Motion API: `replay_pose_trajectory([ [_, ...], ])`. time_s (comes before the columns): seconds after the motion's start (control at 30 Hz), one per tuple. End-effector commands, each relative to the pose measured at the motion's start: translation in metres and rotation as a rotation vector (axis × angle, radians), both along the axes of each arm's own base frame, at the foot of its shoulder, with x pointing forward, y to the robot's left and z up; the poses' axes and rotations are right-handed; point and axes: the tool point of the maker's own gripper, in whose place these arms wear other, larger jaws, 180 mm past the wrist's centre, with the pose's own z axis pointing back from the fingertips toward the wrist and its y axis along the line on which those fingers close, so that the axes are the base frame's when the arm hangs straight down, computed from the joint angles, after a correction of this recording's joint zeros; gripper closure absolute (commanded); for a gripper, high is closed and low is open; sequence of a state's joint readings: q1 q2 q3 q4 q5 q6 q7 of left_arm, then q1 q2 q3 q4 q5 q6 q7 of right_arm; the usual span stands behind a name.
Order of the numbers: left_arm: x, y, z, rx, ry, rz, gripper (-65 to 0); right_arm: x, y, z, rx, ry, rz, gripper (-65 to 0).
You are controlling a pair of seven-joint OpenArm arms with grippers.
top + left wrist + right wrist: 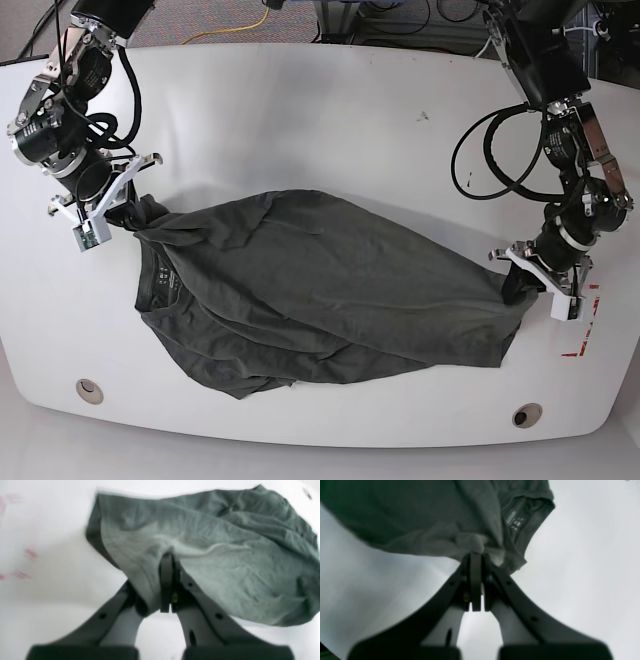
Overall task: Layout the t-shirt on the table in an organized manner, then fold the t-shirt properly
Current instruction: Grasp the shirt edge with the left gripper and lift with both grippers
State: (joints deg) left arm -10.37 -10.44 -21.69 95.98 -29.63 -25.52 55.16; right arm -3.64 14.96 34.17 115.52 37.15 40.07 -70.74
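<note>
The dark grey-green t-shirt [320, 295] lies stretched and wrinkled across the middle of the white table [330, 120]. My left gripper [515, 285], on the base view's right, is shut on the t-shirt's right end; the left wrist view shows cloth [212, 555] pinched between its fingers [167, 580]. At the base view's left, my right gripper [135, 215] is shut on the t-shirt near the collar. In the right wrist view a bunched fold [475, 542] sits in the gripper [476, 557], with the neck label [515, 521] just beyond.
Red tape marks [585, 335] lie near the table's right edge, close to the left arm. Two round grommet holes [88, 390] [526, 414] sit near the front edge. Cables [490, 160] loop off the left arm above the table.
</note>
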Motion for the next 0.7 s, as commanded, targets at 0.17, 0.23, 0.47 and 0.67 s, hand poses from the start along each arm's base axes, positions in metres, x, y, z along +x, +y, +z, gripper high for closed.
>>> replay_pose_trajectory([
  [0.17,-0.008,0.036,0.051,0.129,-0.106,0.018,0.0,0.021,-0.012,0.038,-0.042,-0.119,-0.001,0.0],
  [0.23,-0.011,0.041,0.052,0.139,-0.103,0.027,0.0,0.023,-0.012,0.04,-0.042,-0.125,-0.001,0.0],
  [0.47,-0.021,0.049,0.066,0.169,-0.115,0.049,0.0,0.028,-0.011,0.048,-0.043,-0.147,0.0,0.0],
  [0.67,-0.018,0.053,0.092,0.118,-0.186,0.054,0.0,0.045,-0.022,0.08,-0.09,-0.23,-0.002,0.0],
])
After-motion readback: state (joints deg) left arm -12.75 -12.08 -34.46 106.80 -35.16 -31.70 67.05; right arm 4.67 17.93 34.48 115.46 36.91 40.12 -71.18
